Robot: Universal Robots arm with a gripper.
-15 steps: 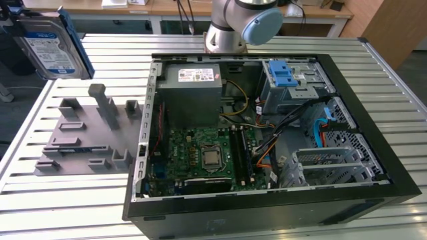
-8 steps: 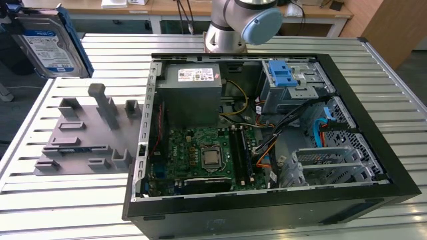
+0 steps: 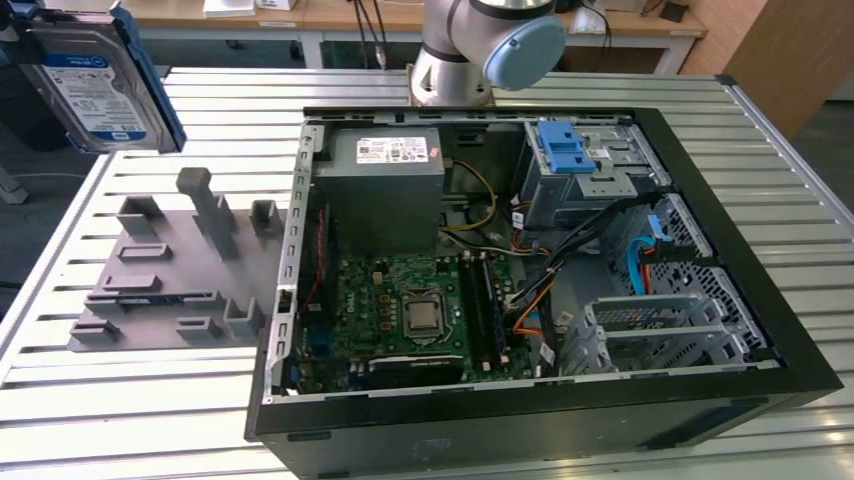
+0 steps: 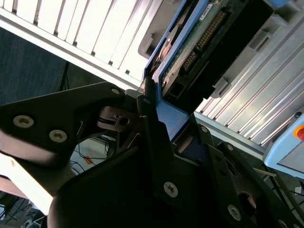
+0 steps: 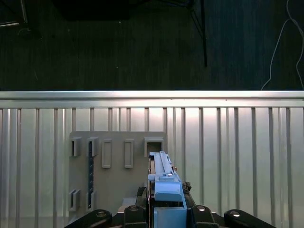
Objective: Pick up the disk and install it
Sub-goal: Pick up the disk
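Observation:
The disk (image 3: pixel 91 85), silver with a blue-and-white label and blue side rails, hangs in the air at the exterior view's far left, above the table's back corner. In the first wrist view my gripper (image 5: pixel 166 211) is shut on the disk (image 5: pixel 164 183), which stands on edge between the black fingers, over the grey fixture (image 5: pixel 116 171). The second wrist view shows the gripper (image 4: pixel 159 121) clamped on a blue rail, with the disk's circuit-board underside (image 4: pixel 209 35) beyond it. The open computer case (image 3: pixel 747 230) lies to the exterior view's right of the disk.
A grey fixture plate (image 3: pixel 167 275) with upright holders lies on the slatted metal table (image 3: pixel 120 400), left of the case. Inside the case are a grey power-supply box (image 3: pixel 387 185), the motherboard (image 3: pixel 414 310), a drive cage with a blue latch (image 3: pixel 566 150) and loose cables. The arm's base (image 3: pixel 474 45) stands behind.

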